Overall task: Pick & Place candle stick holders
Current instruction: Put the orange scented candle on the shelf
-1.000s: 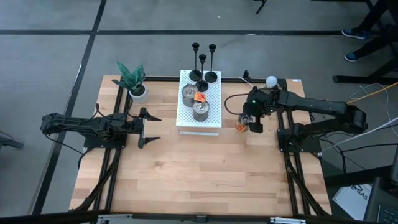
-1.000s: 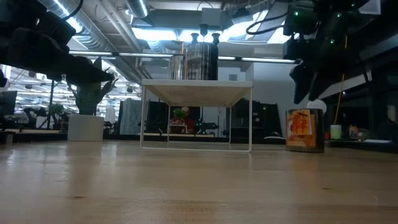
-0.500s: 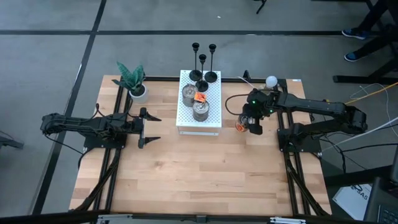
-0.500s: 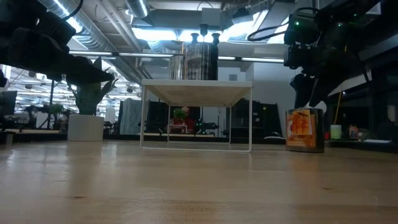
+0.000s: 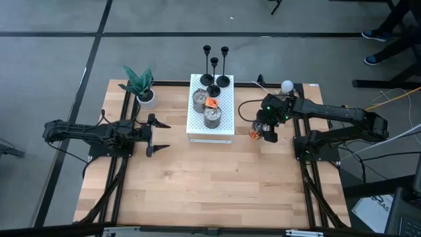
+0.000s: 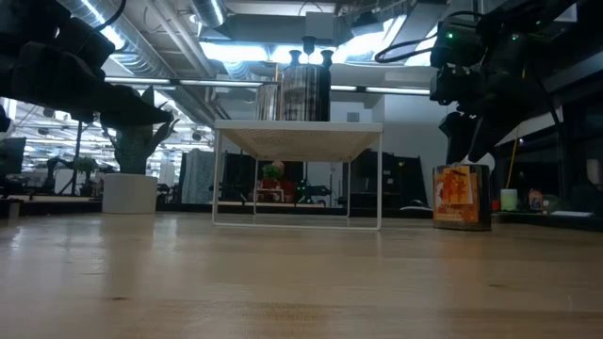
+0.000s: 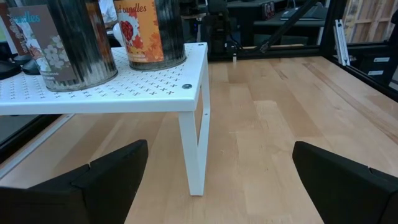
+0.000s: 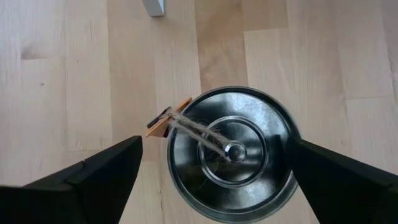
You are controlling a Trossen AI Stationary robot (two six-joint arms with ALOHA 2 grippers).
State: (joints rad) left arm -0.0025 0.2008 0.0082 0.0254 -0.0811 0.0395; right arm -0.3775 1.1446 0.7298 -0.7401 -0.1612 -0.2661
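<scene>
All 3 candle stick holders (image 5: pixel 215 68) stand untouched at the bench's far edge. The right gripper (image 5: pixel 266 129), spread, hovers over a tin (image 8: pixel 231 152); the left gripper (image 5: pixel 158 135), spread, waits.

On the white shelf (image 5: pixel 210 125) stand two tins (image 5: pixel 212 117) and the candle stick holders (image 5: pixel 214 80) at its far end; a plant (image 5: pixel 140 85) left, another tin (image 5: pixel 254 133) right.

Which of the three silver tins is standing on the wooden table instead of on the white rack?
The tin right of the white rack, directly beneath the right arm's open fingers. The other two tins stand on the rack.
</scene>
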